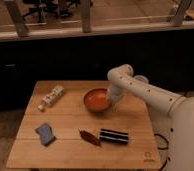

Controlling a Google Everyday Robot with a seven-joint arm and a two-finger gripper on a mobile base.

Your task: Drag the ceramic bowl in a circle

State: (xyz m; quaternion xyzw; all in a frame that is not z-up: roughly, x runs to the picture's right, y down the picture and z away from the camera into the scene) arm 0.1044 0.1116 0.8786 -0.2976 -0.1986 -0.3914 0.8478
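Observation:
The ceramic bowl [95,99] is orange-red, round and shallow, and sits near the middle of the wooden table [70,150]. My white arm comes in from the right and bends down to the bowl's right rim. My gripper [110,101] is at that right rim, its tip hidden against the bowl.
A white bottle [51,96] lies at the back left. A blue-grey sponge [45,133] lies at the front left. A dark red packet [89,137] and a black striped bar [114,136] lie in front of the bowl. A dark wall rises behind the table.

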